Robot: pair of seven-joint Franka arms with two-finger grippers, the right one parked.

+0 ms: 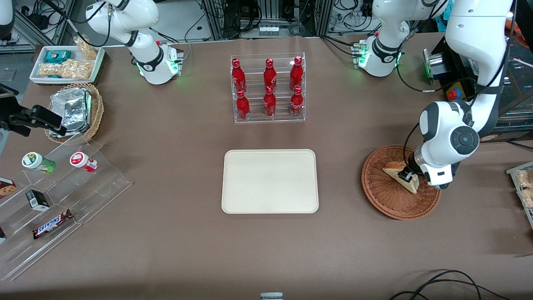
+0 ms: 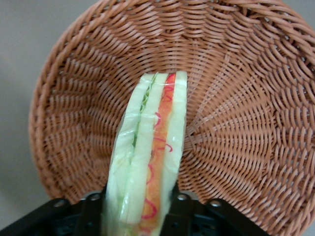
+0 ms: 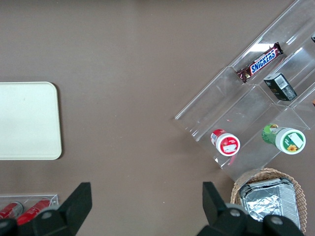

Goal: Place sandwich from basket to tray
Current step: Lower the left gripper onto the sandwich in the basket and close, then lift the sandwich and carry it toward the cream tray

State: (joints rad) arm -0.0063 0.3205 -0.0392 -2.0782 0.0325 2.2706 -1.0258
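Note:
The sandwich point(image 1: 403, 176), a clear-wrapped wedge of white bread with orange and green filling, lies in the round reddish-brown wicker basket point(image 1: 381, 196) at the working arm's end of the table. My left gripper point(image 1: 407, 175) is down in the basket, shut on the sandwich. In the left wrist view the sandwich point(image 2: 150, 157) stands edge-up between the black fingers point(image 2: 88, 211), with the basket point(image 2: 246, 98) under it. The cream tray point(image 1: 270, 181) lies flat at the table's middle and also shows in the right wrist view point(image 3: 27, 120).
A clear rack of red bottles point(image 1: 268, 87) stands farther from the front camera than the tray. Toward the parked arm's end are a clear stepped stand point(image 1: 54, 196) with snacks, a lighter wicker basket with foil packets point(image 1: 77, 110) and a white tray of snack packets point(image 1: 66, 62).

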